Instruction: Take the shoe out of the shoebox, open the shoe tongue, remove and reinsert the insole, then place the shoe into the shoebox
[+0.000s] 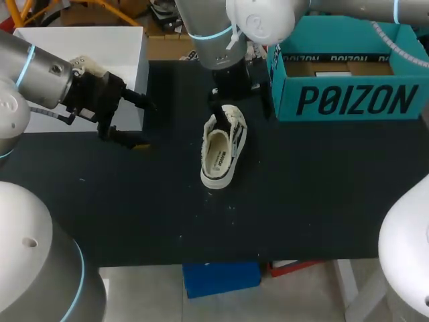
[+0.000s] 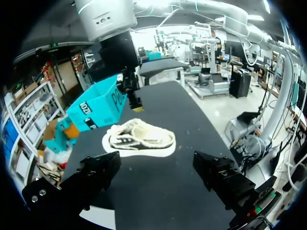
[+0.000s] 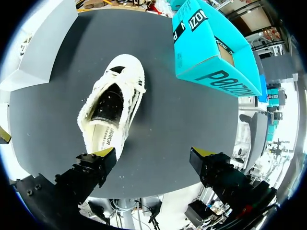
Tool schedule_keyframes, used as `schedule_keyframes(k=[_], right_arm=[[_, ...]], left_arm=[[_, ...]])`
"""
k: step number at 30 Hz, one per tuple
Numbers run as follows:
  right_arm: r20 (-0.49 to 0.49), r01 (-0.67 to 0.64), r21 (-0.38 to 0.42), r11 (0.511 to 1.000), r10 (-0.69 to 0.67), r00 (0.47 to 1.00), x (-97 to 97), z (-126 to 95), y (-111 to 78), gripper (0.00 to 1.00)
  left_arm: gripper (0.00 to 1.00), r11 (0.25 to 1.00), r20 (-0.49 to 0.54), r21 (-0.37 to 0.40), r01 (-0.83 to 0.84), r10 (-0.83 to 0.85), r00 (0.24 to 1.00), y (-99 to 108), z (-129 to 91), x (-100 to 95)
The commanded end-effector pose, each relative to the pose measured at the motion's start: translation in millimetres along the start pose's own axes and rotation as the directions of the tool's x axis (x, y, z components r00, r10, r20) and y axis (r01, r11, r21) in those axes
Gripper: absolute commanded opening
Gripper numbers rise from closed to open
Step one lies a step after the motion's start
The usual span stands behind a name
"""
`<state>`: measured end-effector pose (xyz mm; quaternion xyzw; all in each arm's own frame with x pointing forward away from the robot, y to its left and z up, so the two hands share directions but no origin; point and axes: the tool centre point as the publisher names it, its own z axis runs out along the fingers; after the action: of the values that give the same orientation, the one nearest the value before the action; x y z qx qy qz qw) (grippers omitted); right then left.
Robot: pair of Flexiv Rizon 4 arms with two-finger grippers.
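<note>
From above, the shoe (image 1: 223,147) sits on its sole on the dark worktop (image 1: 301,201). It is already out of the teal shoebox (image 1: 348,100), which stands open near it at the far right, ready to take it back. The right tool (image 1: 224,104) hangs over the shoe's toe end, likely placed there to work on the tongue. From this view I cannot tell how its fingers stand. The left tool (image 1: 136,121) is well apart on the left, just in front of a white box (image 1: 80,60). Its fingers are spread and hold nothing, and it is probably kept clear until a second grip is needed.

The left wrist view shows its own fingers wide apart with the shoe lying side-on ahead of them. The right tool is poised just above one end of the shoe, one yellow tip close to the laces.

The right wrist view looks down into the shoe's opening. The insole (image 3: 106,136) seems seated inside, so removing it looks not yet done. This tool's fingers are spread and empty, with the shoe ahead of them, nearer one finger.
</note>
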<state>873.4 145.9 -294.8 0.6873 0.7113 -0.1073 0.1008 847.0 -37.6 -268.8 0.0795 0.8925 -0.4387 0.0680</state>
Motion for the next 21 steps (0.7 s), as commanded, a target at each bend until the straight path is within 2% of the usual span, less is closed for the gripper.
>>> schedule_keyframes(k=[1, 6, 16, 18, 19, 20, 21], right_arm=[[-0.03, -0.009, -0.016, 1.0, 0.008, 1.0, 0.3, 2, -1.9, 1.0], [-0.094, -0.057, -0.044, 0.997, 0.053, 0.994, 5.0, 11, 0.7, 1.0], [-0.13, -0.103, -0.067, 0.992, 0.094, 0.987, 11.9, 23, 4.6, 1.0], [-0.129, -0.106, -0.063, 0.992, 0.097, 0.987, 13.0, 27, 5.9, 0.63], [-0.137, -0.108, -0.064, 0.992, 0.098, 0.986, 13.8, 29, 6.7, 0.58], [-0.139, -0.109, -0.063, 0.992, 0.099, 0.985, 14.6, 30, 7.4, 0.67], [-0.141, -0.109, -0.059, 0.992, 0.1, 0.985, 15.6, 32, 8.5, 0.64]], left_arm=[[1.0, 1.0, 0.003, -0.002, -0.001, 0.001, 1.0, 0, 1, 0.9], [1.0, 1.0, 0.003, -0.002, -0.001, 0.001, 1.0, 0, 1, 0.9], [1.0, 1.0, 0.003, -0.002, -0.001, 0.001, 1.0, 0, 1, 0.9], [1.0, 1.0, 0.003, -0.002, -0.001, 0.001, 1.0, 0, 1, 0.9], [1.0, 1.0, 0.003, -0.002, -0.001, 0.001, 1.0, 0, 1, 0.9], [1.0, 1.0, 0.003, -0.002, -0.001, 0.001, 1.0, 0, 1, 0.9], [1.0, 1.0, 0.003, -0.002, -0.001, 0.001, 1.0, 0, 1, 0.9]])
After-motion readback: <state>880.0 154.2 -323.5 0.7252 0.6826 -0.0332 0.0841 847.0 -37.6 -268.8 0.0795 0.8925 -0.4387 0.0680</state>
